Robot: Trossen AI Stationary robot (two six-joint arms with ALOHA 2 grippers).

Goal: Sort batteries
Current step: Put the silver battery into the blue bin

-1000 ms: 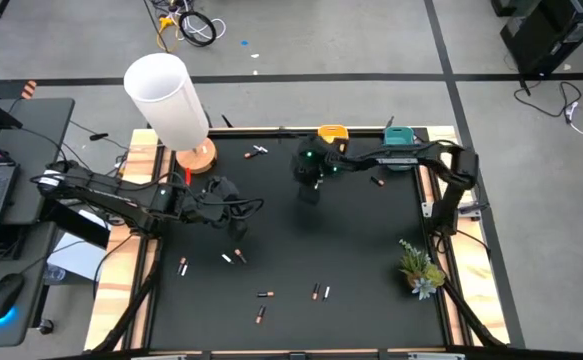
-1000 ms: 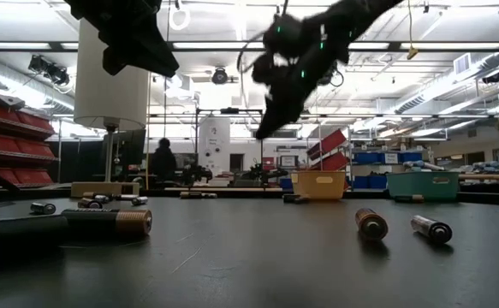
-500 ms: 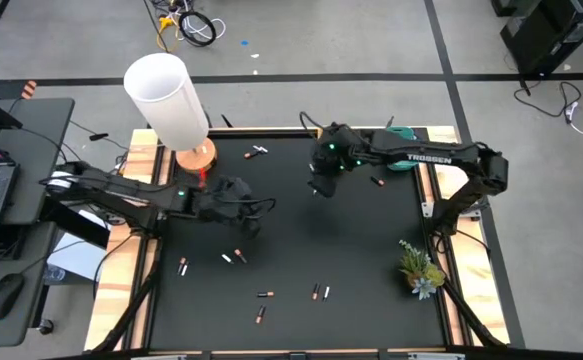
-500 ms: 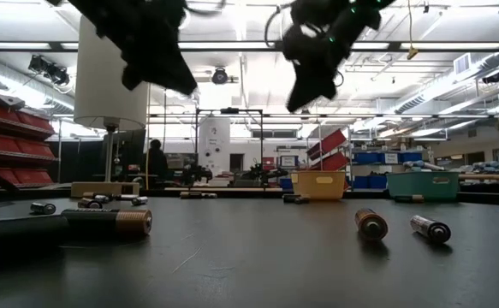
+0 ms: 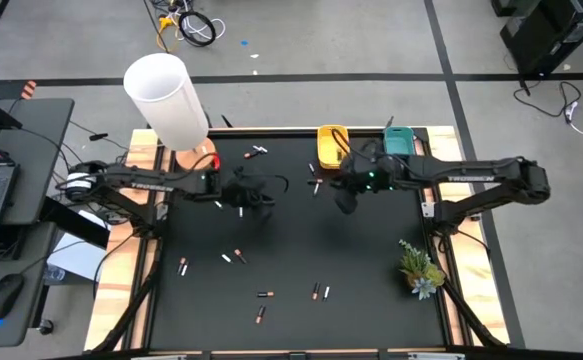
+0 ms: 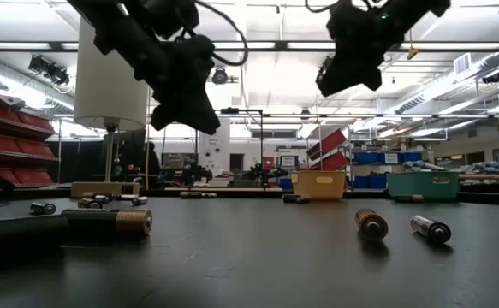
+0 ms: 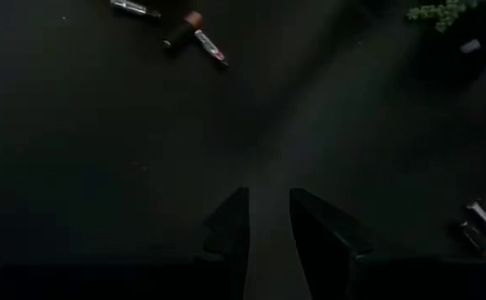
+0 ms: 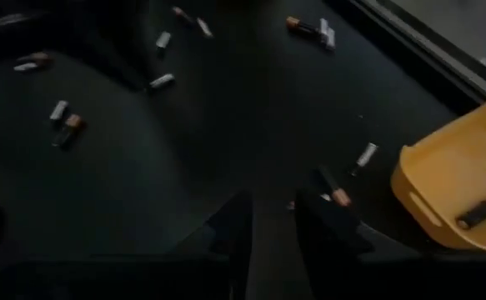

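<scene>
Two hands (image 5: 241, 193) (image 5: 345, 192), one battery (image 8: 481, 211) in yellow tray (image 8: 443, 171)

Scattered batteries (image 8: 162, 81) on dark table (image 8: 142, 167), one in yellow tray (image 8: 443, 171).

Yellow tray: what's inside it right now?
One dark battery with a copper end lies inside the yellow tray. The rest of the tray runs out of the right wrist picture, unseen.

The table (image 5: 371, 260) has a matt black top with a bare wood rim. The batteries (image 6: 430, 228) look like glossy metal. The yellow tray (image 8: 455, 171) is smooth plastic.
</scene>
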